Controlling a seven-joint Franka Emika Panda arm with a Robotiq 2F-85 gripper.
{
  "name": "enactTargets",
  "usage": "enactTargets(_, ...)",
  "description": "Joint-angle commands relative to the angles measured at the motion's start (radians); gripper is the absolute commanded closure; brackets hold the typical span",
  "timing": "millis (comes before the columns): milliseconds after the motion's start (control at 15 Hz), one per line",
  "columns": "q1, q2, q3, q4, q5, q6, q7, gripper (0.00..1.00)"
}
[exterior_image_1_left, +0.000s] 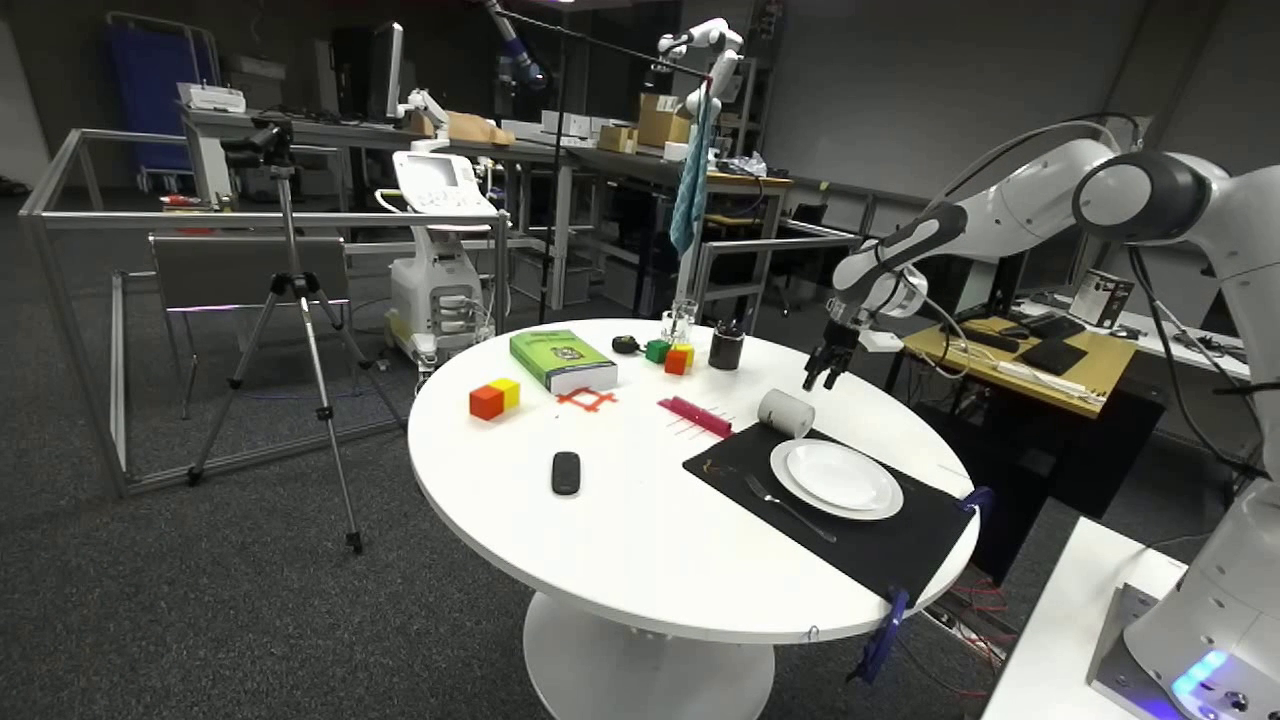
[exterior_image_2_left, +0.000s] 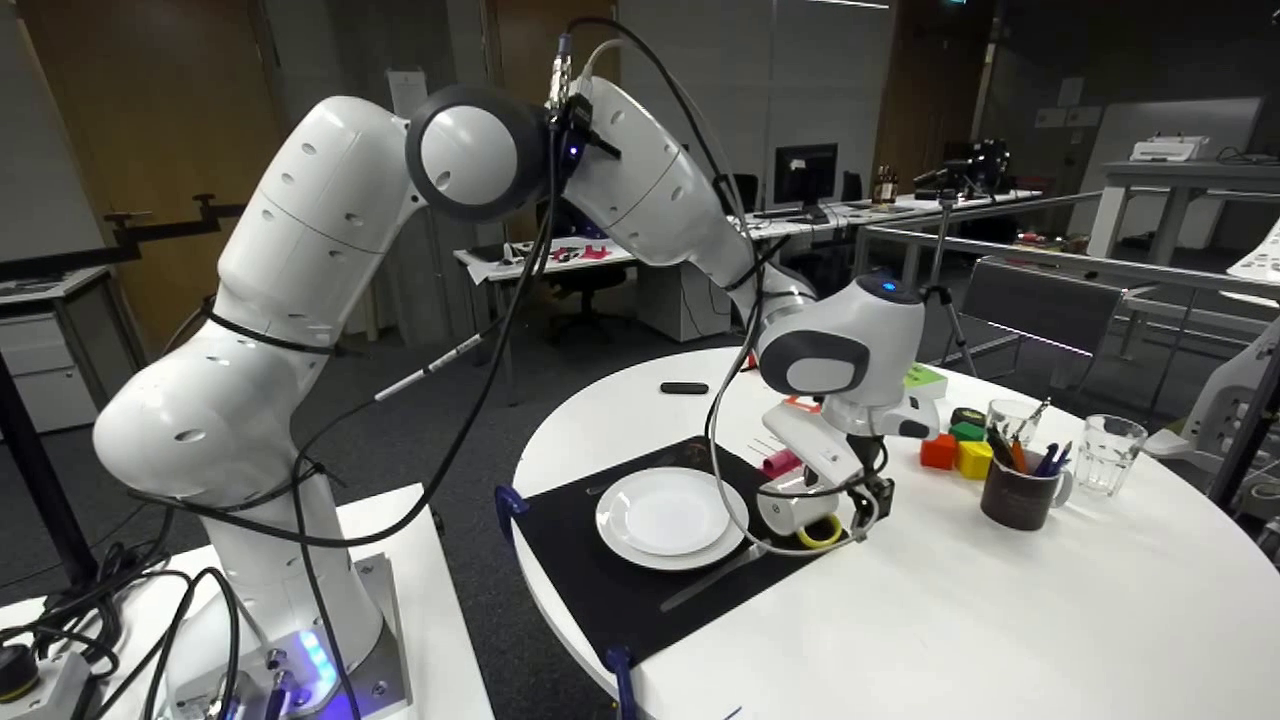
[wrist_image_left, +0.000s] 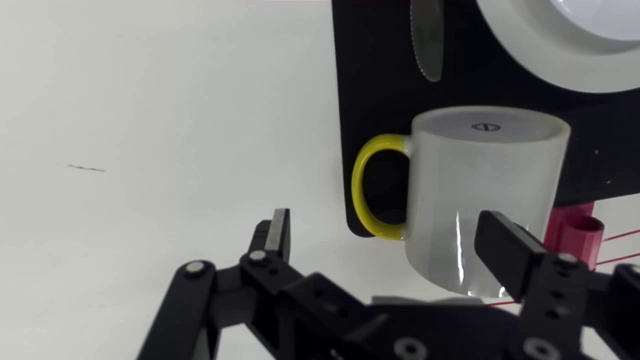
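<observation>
A white mug (wrist_image_left: 480, 185) with a yellow handle (wrist_image_left: 361, 185) lies on its side, partly on the black placemat (wrist_image_left: 380, 75). Its base faces the stacked white plates (wrist_image_left: 545, 55). The mug also shows in both exterior views (exterior_image_1_left: 786, 413) (exterior_image_2_left: 788, 503). My gripper (wrist_image_left: 385, 225) is open and holds nothing. In the wrist view its right finger overlaps the mug's body and its left finger is over bare white table, left of the handle. In an exterior view the gripper (exterior_image_1_left: 818, 380) hangs above the table beside the mug; whether it touches is not clear.
A pink part (exterior_image_1_left: 697, 416) with thin rods lies by the mug. A knife (exterior_image_2_left: 715, 577) and fork (exterior_image_1_left: 790, 508) flank the plates. Colored blocks (exterior_image_1_left: 678, 360), a dark mug of pens (exterior_image_1_left: 727, 348), glasses (exterior_image_2_left: 1108, 455), a green book (exterior_image_1_left: 563, 362) and a black remote (exterior_image_1_left: 566, 473) are on the round table.
</observation>
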Motion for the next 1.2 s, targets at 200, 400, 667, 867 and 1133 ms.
enactTargets(200,-0.057,0.067,0.052,0.088,-0.024,0.035,-0.026,0.0)
enactTargets(400,-0.061,0.092,0.047,0.123,-0.049,0.028,-0.027,0.0)
enactTargets(667,-0.07,0.12,0.051,0.156,-0.071,0.022,-0.025,0.0)
enactTargets(867,-0.075,0.137,0.056,0.17,-0.076,0.014,-0.027,0.0)
enactTargets(1133,-0.077,0.154,0.062,0.178,-0.083,0.006,-0.027,0.0)
